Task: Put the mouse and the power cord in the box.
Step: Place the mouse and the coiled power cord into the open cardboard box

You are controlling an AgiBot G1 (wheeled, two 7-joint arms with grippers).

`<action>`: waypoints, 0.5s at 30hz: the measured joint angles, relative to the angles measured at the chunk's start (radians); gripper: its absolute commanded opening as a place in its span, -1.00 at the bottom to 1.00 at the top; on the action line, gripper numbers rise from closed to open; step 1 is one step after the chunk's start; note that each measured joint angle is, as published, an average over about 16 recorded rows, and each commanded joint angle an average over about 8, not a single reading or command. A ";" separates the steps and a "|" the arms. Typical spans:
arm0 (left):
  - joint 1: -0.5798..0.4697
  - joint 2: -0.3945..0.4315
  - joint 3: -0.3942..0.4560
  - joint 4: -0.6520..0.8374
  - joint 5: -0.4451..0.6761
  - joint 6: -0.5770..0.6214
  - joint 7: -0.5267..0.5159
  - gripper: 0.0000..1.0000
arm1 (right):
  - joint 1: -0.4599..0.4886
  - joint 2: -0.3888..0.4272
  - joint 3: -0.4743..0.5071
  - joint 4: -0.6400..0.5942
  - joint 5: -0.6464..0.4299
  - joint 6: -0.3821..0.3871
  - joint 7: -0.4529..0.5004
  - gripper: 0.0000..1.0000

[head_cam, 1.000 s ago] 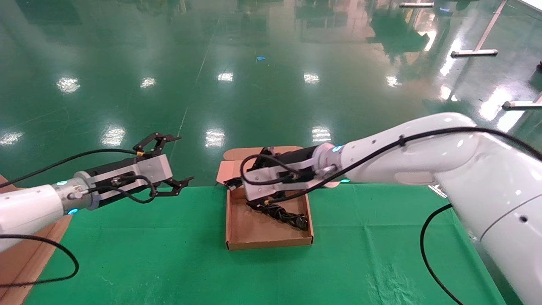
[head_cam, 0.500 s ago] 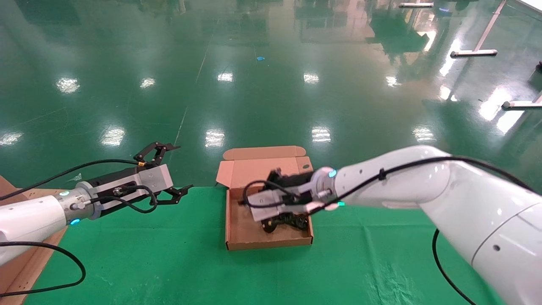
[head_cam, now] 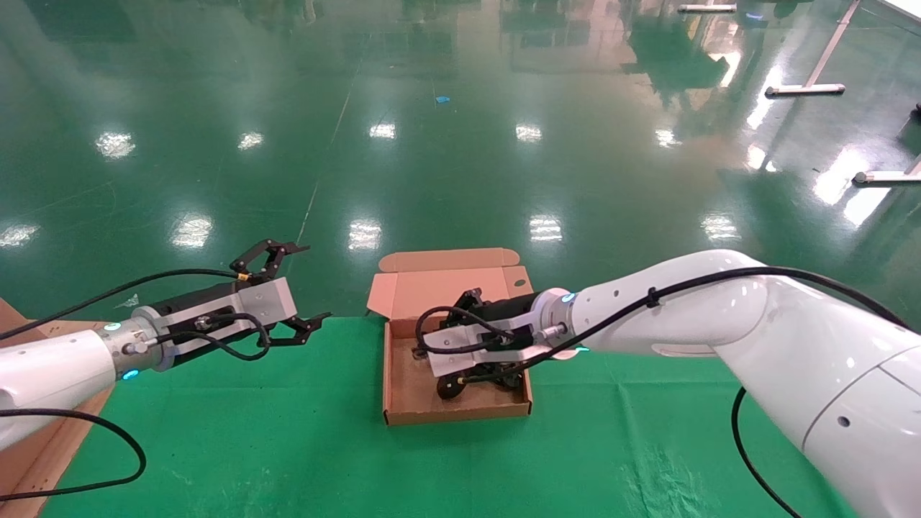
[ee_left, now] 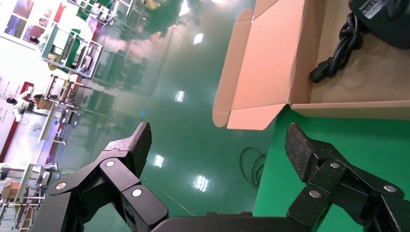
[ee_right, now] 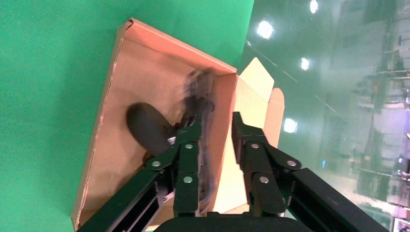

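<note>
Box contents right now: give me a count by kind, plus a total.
Mouse: 1
Power cord: 1
Total in the box: 2

The box point(head_cam: 403, 381) stands on the worktop point(head_cam: 288, 446), at its far edge, near the middle. Its lid point(head_cam: 432, 277) hangs open behind it, over the floor point(head_cam: 432, 144). In the box lie the mouse point(ee_right: 145, 126) and the cord point(ee_left: 338, 50), close together. The right claw point(head_cam: 460, 338) hangs over the box. The left claw point(head_cam: 291, 288) is to the left of the box, well apart, at the far edge.
</note>
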 measured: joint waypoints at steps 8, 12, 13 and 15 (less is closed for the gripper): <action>0.016 -0.016 -0.020 -0.045 0.002 0.019 -0.052 1.00 | -0.016 0.022 0.032 0.021 0.014 -0.024 0.015 1.00; 0.036 -0.036 -0.045 -0.096 0.004 0.043 -0.112 1.00 | -0.040 0.052 0.070 0.050 0.040 -0.053 0.039 1.00; 0.042 -0.042 -0.053 -0.112 0.004 0.051 -0.131 1.00 | -0.048 0.062 0.081 0.059 0.049 -0.062 0.047 1.00; 0.055 -0.056 -0.069 -0.146 0.004 0.067 -0.173 1.00 | -0.065 0.081 0.107 0.078 0.068 -0.083 0.065 1.00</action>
